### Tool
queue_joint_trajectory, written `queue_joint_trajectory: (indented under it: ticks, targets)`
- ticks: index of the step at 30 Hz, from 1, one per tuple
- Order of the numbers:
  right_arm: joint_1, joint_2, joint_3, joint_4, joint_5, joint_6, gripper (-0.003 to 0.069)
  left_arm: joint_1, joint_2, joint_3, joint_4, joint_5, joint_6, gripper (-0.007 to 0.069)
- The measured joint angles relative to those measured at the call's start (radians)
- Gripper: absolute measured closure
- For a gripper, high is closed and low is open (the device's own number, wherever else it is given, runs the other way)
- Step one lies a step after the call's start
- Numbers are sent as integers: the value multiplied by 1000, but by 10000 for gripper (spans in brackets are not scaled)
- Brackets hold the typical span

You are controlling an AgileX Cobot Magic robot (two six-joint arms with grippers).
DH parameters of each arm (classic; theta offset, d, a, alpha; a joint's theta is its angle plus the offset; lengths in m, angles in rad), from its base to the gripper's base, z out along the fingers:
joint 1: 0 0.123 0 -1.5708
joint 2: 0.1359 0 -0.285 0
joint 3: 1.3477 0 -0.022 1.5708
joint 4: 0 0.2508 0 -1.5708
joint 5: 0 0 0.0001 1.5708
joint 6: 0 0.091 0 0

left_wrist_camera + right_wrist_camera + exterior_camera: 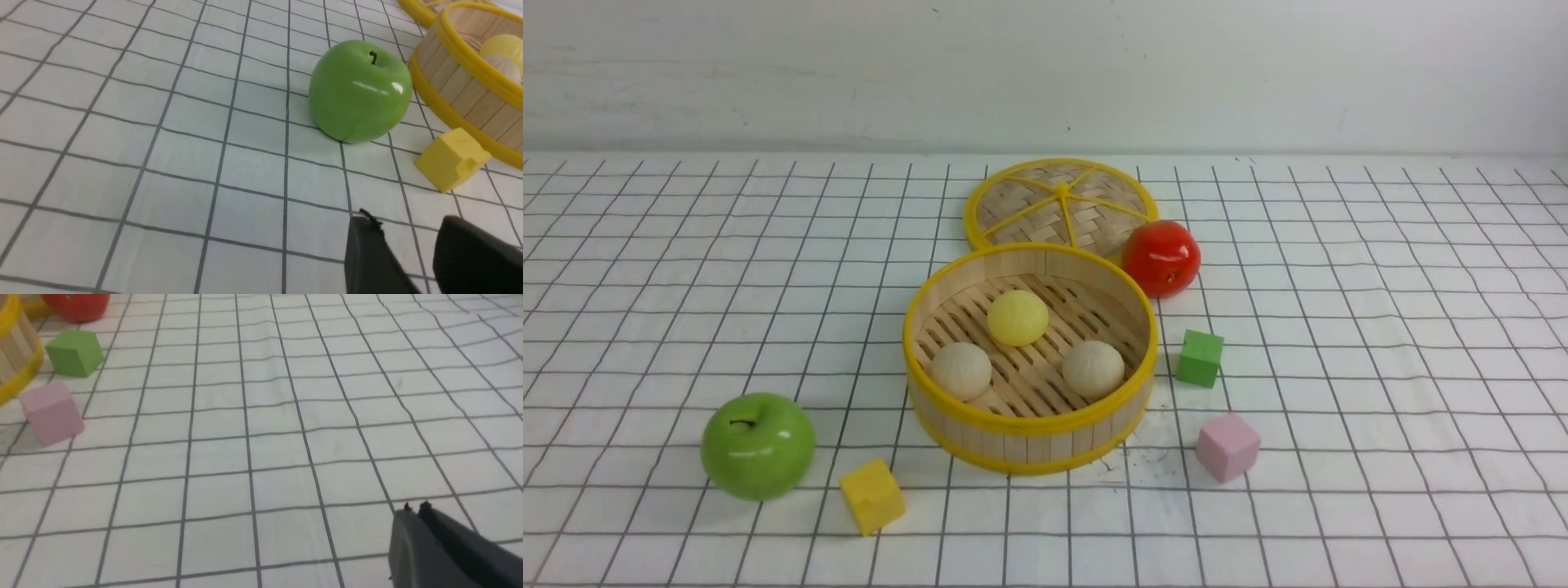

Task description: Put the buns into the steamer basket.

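The steamer basket (1029,425) stands mid-table and holds all three buns: a pale yellow bun (1018,318) at the back, a beige bun (961,370) at front left and a beige bun (1093,369) at front right. In the left wrist view the basket wall (461,90) shows with the yellow bun (504,45) and a beige bun (504,67) inside. My left gripper (408,224) is open and empty, above bare cloth short of the basket. My right gripper (416,507) is shut and empty, over bare cloth, far from the basket edge (16,363). Neither arm shows in the front view.
The woven lid (1060,204) lies flat behind the basket. A red apple (1161,257), green cube (1200,358) and pink cube (1227,446) lie to the basket's right. A green apple (758,445) and yellow cube (872,496) lie to its front left.
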Motion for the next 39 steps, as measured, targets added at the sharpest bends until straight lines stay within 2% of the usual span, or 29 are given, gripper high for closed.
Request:
queue_joint_trajectory:
  ticks: [7,39]
  targets:
    - [-15,0,13,-5,-61,1,643,0,0,0,0,0,0,387]
    - [-15,0,14,-7,-62,4,610,0,0,0,0,0,1,387]
